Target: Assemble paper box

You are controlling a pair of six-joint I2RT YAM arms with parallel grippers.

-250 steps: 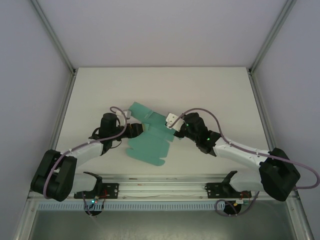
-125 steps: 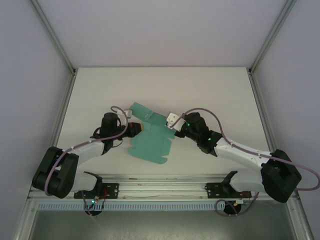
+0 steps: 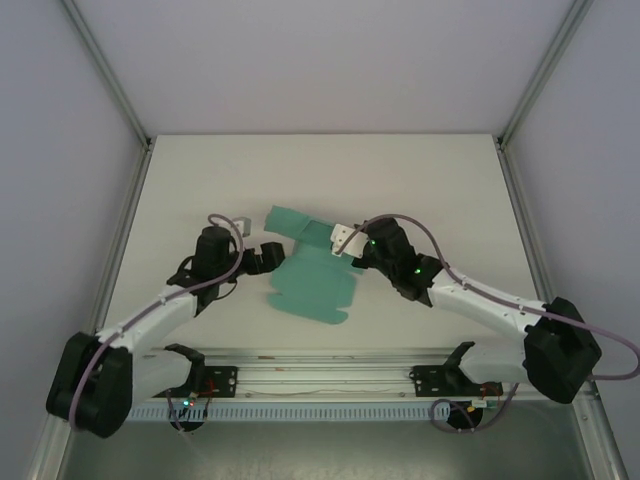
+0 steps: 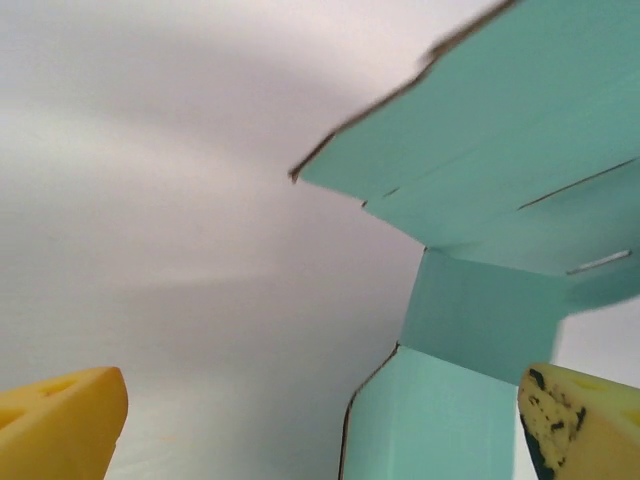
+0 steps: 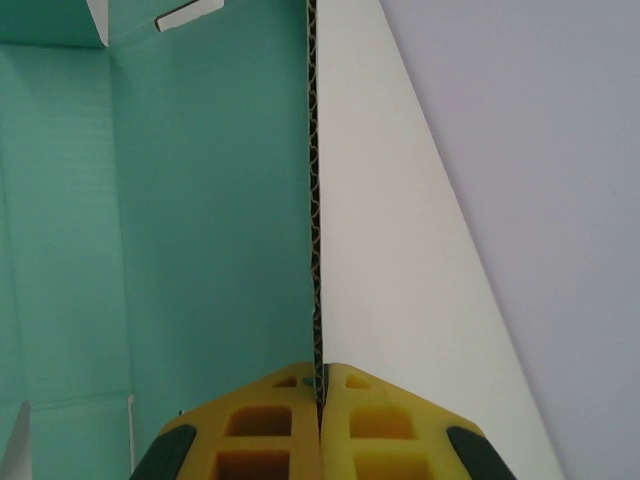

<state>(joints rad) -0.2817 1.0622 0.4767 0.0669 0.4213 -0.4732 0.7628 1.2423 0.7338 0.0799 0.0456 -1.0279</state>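
The box [image 3: 312, 285] is far from assembled: it is mostly an open die-cut sheet lying mid-bench, somewhat closer to the near edge than the far one and well apart from every corner. One panel on its right side is lifted, and the left wrist view shows creased panels and a tab rising off the bench [image 3: 200, 180], so I judge that some folds have been started. No walls are locked, and the slots and flaps remain unjoined. The right claw [image 5: 320, 375] is closed tight on the edge of that raised panel, with the card's fluted edge running straight up from between its pads. The left claw [image 3: 268, 258] stands wide open just beside the sheet's left edge and grips nothing. Along the near edge runs a metal rail [image 3: 320, 372], and purple cables [image 3: 225, 222] loop over both wrists. The likeliest hindrances are the two arms crowding over the sheet and the loose flat panels themselves.
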